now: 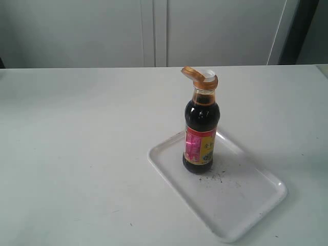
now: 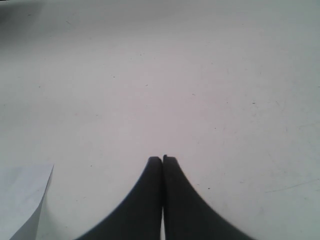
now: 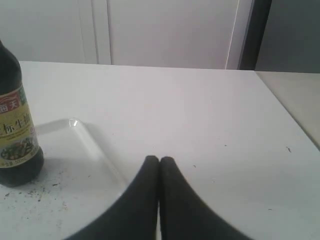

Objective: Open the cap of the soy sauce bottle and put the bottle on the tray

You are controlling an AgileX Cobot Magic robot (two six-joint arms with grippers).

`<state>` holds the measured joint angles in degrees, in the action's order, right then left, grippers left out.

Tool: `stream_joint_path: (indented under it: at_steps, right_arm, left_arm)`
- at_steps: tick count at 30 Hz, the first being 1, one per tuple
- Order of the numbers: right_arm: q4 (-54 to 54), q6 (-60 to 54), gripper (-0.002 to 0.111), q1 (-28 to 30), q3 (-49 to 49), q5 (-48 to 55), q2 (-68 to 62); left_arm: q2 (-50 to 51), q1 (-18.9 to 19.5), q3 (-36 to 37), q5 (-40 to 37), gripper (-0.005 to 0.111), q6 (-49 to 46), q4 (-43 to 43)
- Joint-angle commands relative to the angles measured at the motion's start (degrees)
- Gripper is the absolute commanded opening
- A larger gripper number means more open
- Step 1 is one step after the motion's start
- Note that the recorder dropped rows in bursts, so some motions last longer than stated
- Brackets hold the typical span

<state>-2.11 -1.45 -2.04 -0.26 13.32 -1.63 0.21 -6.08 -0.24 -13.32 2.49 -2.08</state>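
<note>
White tabletop (image 1: 77, 154) fills the left of the exterior view, and neither arm shows there. The left gripper (image 2: 163, 159) appears only in its own wrist view, black fingers pressed together, grasping nothing, over bare table with a pale sheet corner (image 2: 25, 200) nearby. Further right, the small clear glass soy sauce bottle (image 1: 201, 128) of dark liquid with its pink and yellow label stands upright, long axis vertical, on the flat white rectangular tray (image 1: 256, 200), near the tray's far corner. Its orange-tan flip-top cap (image 1: 197, 76) is hinged back, the white spout exposed, so both steps look finished. The right gripper (image 3: 159, 160), likewise clenched and empty, is probably the nearer one: it hovers near the tray's rim, with the bottle off to one side and apart from it.
</note>
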Motion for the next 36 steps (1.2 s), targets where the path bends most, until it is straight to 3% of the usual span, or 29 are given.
stream_joint_path:
  at_steps: [1, 8, 36]
  right_arm:
    - [1.7, 0.5, 0.0, -0.2, 0.3, -0.4, 0.3]
    - [3.6, 0.6, 0.0, -0.2, 0.3, 4.7, 0.3]
    - [3.6, 0.6, 0.0, -0.2, 0.3, 4.5, 0.3]
  left_arm:
    - [-0.2, 0.3, 0.2, 0.1, 0.0, 0.3, -0.6]
    - [-0.2, 0.3, 0.2, 0.1, 0.0, 0.3, -0.6]
    - [-0.2, 0.3, 0.2, 0.1, 0.0, 0.3, -0.6]
